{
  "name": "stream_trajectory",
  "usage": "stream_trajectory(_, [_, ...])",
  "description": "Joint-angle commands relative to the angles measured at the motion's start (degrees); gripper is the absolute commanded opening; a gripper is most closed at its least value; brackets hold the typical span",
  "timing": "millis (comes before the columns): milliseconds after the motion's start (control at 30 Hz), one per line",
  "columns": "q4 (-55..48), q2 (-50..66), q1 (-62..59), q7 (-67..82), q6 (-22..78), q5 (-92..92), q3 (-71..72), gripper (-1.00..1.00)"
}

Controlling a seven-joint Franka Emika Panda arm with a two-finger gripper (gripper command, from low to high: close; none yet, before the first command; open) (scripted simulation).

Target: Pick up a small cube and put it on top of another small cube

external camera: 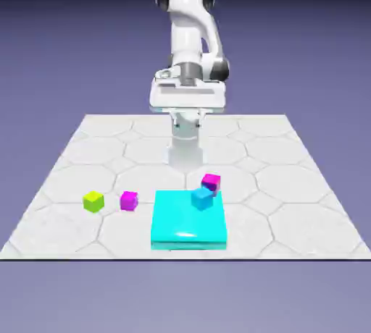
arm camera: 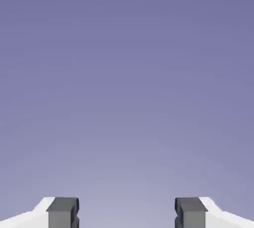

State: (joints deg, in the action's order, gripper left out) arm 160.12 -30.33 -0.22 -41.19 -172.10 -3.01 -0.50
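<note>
Lime cube [external camera: 93, 201]: rigid, light, likely | below gripper [arm camera: 127, 213], well off | take it across two flat sides | your jaws stand apart, empty.

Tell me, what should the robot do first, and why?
Probably swing the gripper down toward the lime cube. Its fingers stand open with nothing between them, the hand view shows only backdrop, and the cube sits untouched on the table.
</note>
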Motion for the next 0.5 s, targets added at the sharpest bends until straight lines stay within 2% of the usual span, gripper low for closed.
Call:
stream_trajectory(0, [-0.7, 1.9, -0.8, 1.0, 1.6, -2.5, -0.4, 0.00])
stream_trajectory(467, [-10.9, 28.9, -11.3, 15.7, 23.7, -37.4, -6.2, 0.00])
